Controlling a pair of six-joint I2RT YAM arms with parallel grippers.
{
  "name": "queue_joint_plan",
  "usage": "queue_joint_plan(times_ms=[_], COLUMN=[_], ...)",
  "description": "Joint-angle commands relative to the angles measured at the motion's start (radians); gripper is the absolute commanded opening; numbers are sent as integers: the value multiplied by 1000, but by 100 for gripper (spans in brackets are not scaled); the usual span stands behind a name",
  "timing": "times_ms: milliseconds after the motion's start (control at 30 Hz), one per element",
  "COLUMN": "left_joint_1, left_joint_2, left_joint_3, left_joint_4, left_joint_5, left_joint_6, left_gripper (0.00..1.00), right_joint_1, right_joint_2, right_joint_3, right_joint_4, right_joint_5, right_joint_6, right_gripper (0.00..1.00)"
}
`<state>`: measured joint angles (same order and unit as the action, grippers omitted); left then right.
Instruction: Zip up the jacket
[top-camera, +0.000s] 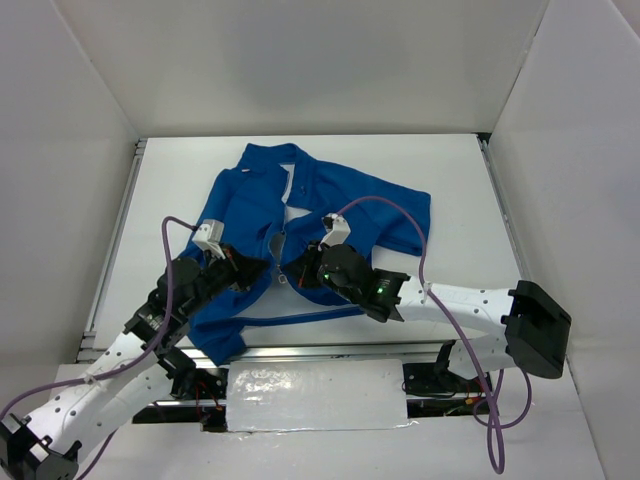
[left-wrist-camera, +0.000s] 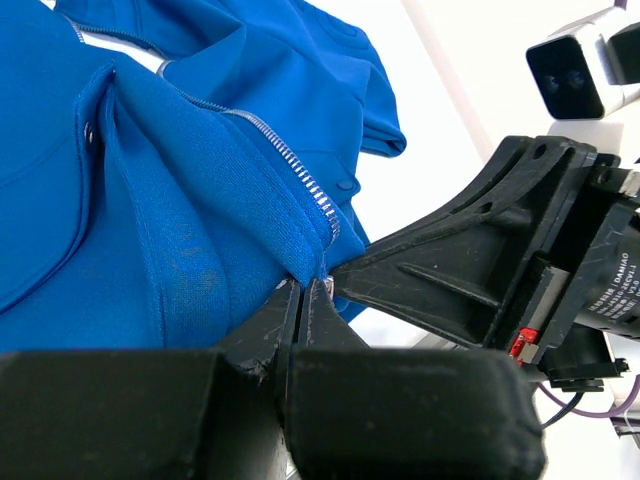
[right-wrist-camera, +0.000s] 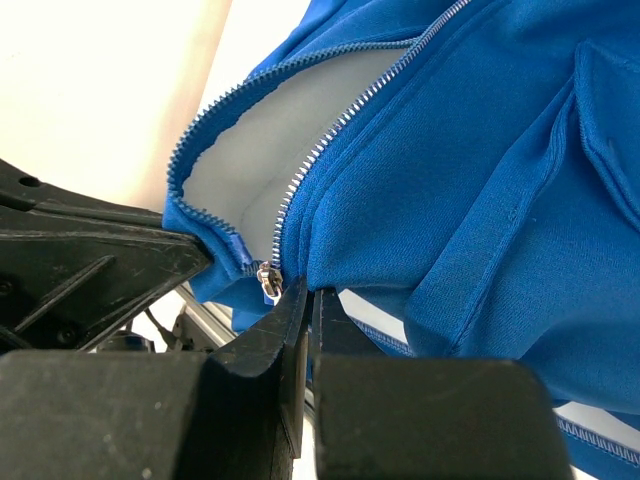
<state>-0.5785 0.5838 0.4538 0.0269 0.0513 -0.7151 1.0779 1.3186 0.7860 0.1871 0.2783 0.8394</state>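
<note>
— Fingers (left-wrist-camera: 272, 320) on left gripper (left-wrist-camera: 303, 292) and right gripper (right-wrist-camera: 312, 297)?
— Pinched shut on near hem of jacket (top-camera: 350, 200), mid table (top-camera: 460, 200); tips half hidden by cloth.
— Counted?
— Two grippers, one jacket, one zipper slider (right-wrist-camera: 267, 282), just beside right pinch.

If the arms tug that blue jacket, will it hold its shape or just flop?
Probably floppy: the jacket lies in folds and bunches where the left fingers and right fingers pinch its hem. Likely light: thin cloth with a pale lining. It may slide on the smooth white table when tugged.
</note>
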Motion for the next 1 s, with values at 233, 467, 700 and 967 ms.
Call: queue_joint_plan(times_ms=[233, 467, 700, 967], left_joint_1=[2, 0, 0, 2], left_joint_2=[13, 14, 37, 100], left_joint_3=[16, 17, 26, 37], left_joint_4=[54, 38, 27, 47], left_joint_5=[27, 36, 71, 183], left_joint_6=[0, 9, 37, 63], left_gripper=[0, 0, 0, 0], right_joint_1=[10, 11, 10, 10], right_joint_2=[-2, 1, 1, 7], right_joint_3=[65, 73, 88, 94], right_joint_4=[25, 14, -11, -15], right_joint_5=[24, 30, 35, -10], right_joint_6=[-19, -25, -49, -117], right_gripper=[0, 0, 0, 0])
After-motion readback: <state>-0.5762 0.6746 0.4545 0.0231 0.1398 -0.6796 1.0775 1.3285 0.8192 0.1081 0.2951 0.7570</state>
